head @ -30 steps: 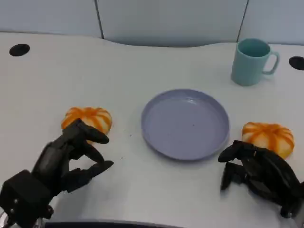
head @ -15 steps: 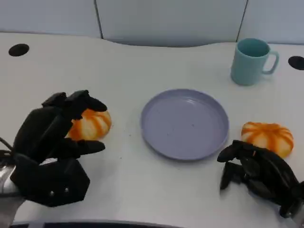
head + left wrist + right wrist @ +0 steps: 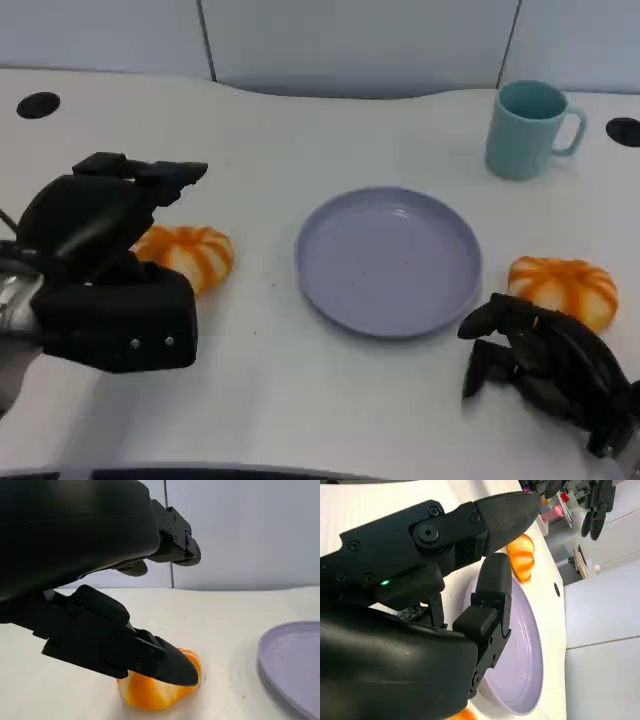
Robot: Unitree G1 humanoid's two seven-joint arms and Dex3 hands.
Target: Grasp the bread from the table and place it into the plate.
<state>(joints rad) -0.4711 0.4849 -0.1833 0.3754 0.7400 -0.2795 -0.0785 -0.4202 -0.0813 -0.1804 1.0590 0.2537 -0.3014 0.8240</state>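
**Left hand poised over the bread, grasp not yet made**

A white table (image 3: pixel 300 130) runs back to pale grey wall panels; a teal mug (image 3: pixel 530 128) stands at its far right, well apart from the work. The left hand (image 3: pixel 105 265) hovers over the near-left bread (image 3: pixel 190 255), its fingers (image 3: pixel 170 172) spread wide and reaching past the bun's far side, while in the left wrist view a lower finger (image 3: pixel 150 657) crosses in front of the bread without plainly touching it. It holds nothing. The right hand (image 3: pixel 545 365) rests low on the table with fingers loosely curled and empty, a second bun (image 3: pixel 565 285) just beside its knuckles. The lavender plate (image 3: pixel 388 262) lies between the two hands, well clear of the left fingers but close to the right fingertips.

The bread is a round, ridged, orange-and-cream dome sitting flat side down, crown up. It looks slightly wider across than deep, so its long axis probably runs roughly side to side across the open fingers, though the shape is close to round.

The risks, as I judge them: the dome is smooth and soft, so closing from above with the lower finger too high could squeeze the bun out sideways or dent it. If the fingers land off-centre, it may roll toward the plate's rim. A shallow plate lip could also catch the bread if it is carried too low.
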